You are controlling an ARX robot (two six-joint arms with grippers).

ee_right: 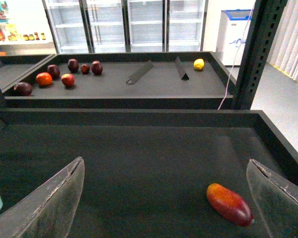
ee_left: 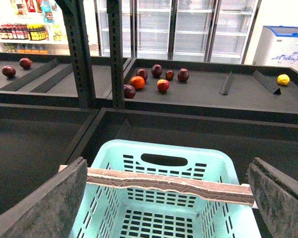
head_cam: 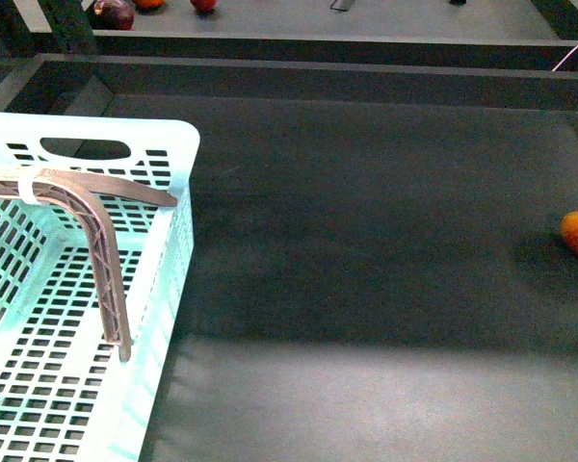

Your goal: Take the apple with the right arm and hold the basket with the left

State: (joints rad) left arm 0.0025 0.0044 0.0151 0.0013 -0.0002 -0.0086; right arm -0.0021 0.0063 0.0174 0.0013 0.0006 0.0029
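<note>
Right gripper (ee_right: 165,163) wide, empty. Left gripper (ee_left: 169,161) wide, facing basket handle (ee_left: 169,184). Risk: round red fruit in far tray (ee_right: 154,82), 11 o'clock, lies farther than apple, 3 o'clock; wrong pick.

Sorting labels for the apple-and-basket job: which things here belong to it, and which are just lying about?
Job:
oblong orange-red apple on the near shelf
light blue basket

Lying about:
round red fruit on the far shelf
dark purple fruits, round orange fruit and yellow fruit on the far shelf
</note>
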